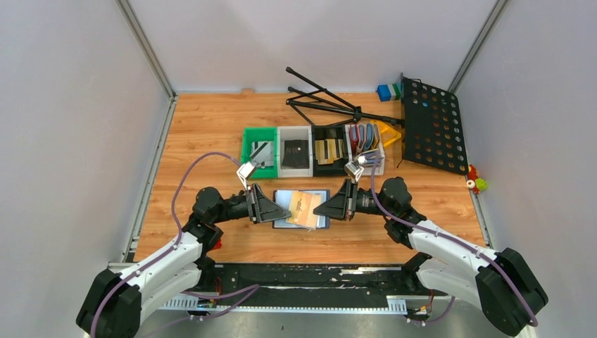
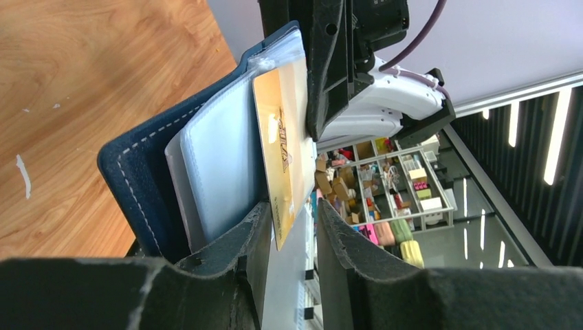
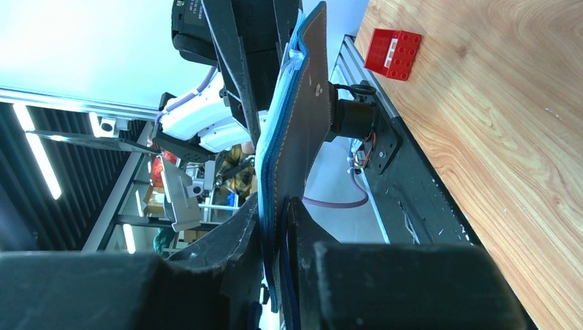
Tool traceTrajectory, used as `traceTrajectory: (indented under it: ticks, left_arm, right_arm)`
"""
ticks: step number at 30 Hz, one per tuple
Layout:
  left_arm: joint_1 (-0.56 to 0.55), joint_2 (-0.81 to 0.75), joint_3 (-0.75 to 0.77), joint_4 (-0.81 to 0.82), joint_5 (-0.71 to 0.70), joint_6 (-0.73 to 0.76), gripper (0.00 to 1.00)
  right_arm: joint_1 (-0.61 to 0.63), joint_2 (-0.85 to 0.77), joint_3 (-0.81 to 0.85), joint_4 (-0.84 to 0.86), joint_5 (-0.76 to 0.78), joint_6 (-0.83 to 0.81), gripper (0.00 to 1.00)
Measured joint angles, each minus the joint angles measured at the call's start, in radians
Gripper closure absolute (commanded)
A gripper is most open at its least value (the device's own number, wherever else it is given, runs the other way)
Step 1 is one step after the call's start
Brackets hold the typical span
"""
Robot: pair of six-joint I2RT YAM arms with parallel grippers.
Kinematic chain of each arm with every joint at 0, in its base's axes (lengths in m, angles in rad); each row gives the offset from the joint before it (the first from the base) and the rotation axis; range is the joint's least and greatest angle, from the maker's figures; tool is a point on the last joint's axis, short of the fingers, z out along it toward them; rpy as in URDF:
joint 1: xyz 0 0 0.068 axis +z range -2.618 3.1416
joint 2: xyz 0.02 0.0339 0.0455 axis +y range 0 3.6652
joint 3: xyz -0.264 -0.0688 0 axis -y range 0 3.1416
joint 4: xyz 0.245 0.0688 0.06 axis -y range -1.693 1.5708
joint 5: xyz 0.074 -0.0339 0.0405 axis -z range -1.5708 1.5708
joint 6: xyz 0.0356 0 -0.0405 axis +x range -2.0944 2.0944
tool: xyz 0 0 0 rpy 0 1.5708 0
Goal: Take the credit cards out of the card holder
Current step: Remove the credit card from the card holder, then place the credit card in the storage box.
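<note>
Navy cover, top view: the card holder (image 1: pixel 288 199) is open over the middle of the desk (image 1: pixel 211 127), and I judge it lifted clear. My left claw (image 1: pixel 287 213) is at its 9 o'clock and my right claw (image 1: pixel 317 209) at 3 o'clock. A tan-gold credit card (image 1: pixel 304 209) sits askew on it, partly out.
Room, top view: wood-grain desk, a row of bins (image 1: pixel 296 150) near at 12 o'clock, a black music stand (image 1: pixel 429 127) at 2 o'clock, pale walls on three sides.
Left claw, left wrist view: jaws partly apart with the card's lower edge between them. One pad is just beside it, the other clear. I judge it unclamped.
Card handling: light, stiff, slick. I'd pinch both faces near that free edge and draw it along the pocket.
Right claw, right wrist view: narrow, clamped on the holder's cover edge.
Holder handling: soft and floppy, and its clear sleeves may drag, so it needs that anchor.
Surface, right wrist view: bare wood at 3 o'clock, a red brick (image 3: pixel 393 53) at 1 o'clock.
</note>
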Motion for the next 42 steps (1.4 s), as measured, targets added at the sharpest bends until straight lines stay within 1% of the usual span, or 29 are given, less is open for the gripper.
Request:
traceTrajectory:
  ticks: [3,4,6,7,8,15,18,21,24,25,28,32,36,39,42]
  left_arm:
    - [-0.001,0.011,0.0,0.021,0.0,-0.011,0.69]
    - [-0.001,0.014,0.0,0.025,0.0,-0.013,0.74]
    - [-0.001,0.019,0.0,0.027,-0.001,-0.012,0.87]
    - [-0.001,0.021,0.0,0.026,-0.002,-0.014,0.96]
    - [-0.001,0.024,0.0,0.021,-0.002,-0.009,1.0]
    - [-0.001,0.026,0.002,-0.054,-0.008,0.034,1.0]
    - [0.015,0.021,0.003,-0.093,-0.011,0.05,1.0]
    - [0.054,0.011,0.015,-0.162,-0.01,0.085,1.0]
    - [0.085,0.006,0.048,-0.257,-0.011,0.143,1.0]
    - [0.092,0.006,0.072,-0.312,-0.019,0.176,1.0]
    - [0.096,0.017,0.132,-0.419,-0.045,0.262,1.0]
    - [0.097,0.076,0.213,-0.507,-0.093,0.363,1.0]
    - [0.073,0.183,0.286,-0.556,-0.18,0.437,1.0]
    - [0.034,0.277,0.359,-0.583,-0.251,0.477,1.0]
    - [-0.023,0.395,0.47,-0.592,-0.32,0.512,1.0]
  right_arm:
    - [0.003,0.009,0.0,0.009,-0.002,0.003,1.0]
    - [0.003,0.01,0.0,0.012,-0.003,0.003,1.0]
    - [0.004,0.01,0.0,0.019,-0.003,0.004,1.0]
    - [0.004,0.01,0.0,0.021,-0.003,0.004,1.0]
    - [0.004,0.01,0.0,0.023,-0.003,0.005,1.0]
    - [-0.007,0.01,0.0,-0.007,-0.005,-0.012,1.0]
    - [-0.045,-0.014,0.001,-0.1,-0.017,-0.056,1.0]
    - [-0.093,-0.076,0.004,-0.244,-0.013,-0.128,1.0]
    - [-0.145,-0.125,0.004,-0.347,-0.009,-0.187,1.0]
    - [-0.171,-0.138,0.004,-0.381,-0.01,-0.206,1.0]
    - [-0.222,-0.151,0.004,-0.466,-0.003,-0.267,1.0]
    - [-0.247,-0.153,0.016,-0.66,0.056,-0.383,1.0]
    - [-0.247,-0.151,0.048,-0.827,0.142,-0.49,1.0]
    - [-0.247,-0.147,0.054,-0.875,0.178,-0.534,1.0]
    - [-0.247,-0.139,0.054,-0.904,0.203,-0.557,1.0]
